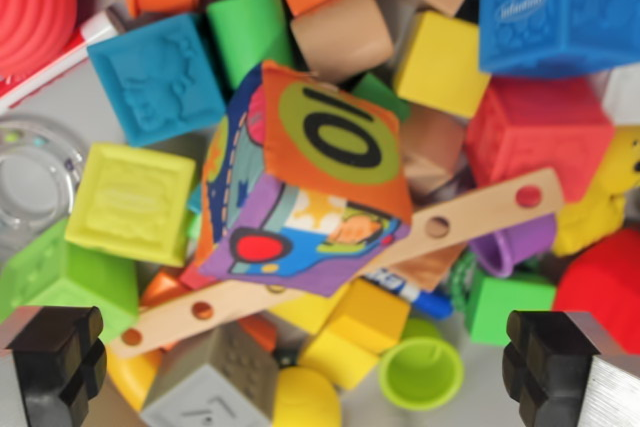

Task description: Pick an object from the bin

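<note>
The bin floor (75,107) shows only in patches — pale grey, at the wrist view's left and along the bottom. Resting on it are a clear plastic ring (30,172), a lime green cup (422,373) and a light green block (130,202) — the remaining toys pile over one another.

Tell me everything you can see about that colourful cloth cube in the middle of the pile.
The cloth cube looks soft and stitched, and sits tilted on a corner atop the heap. Its orange face carries a green patch with a black oval; a purple face below shows a cartoon picture; a blue side faces the wrist view's left. It rests across the wooden strip with holes, between the lime block and other blocks.
</note>
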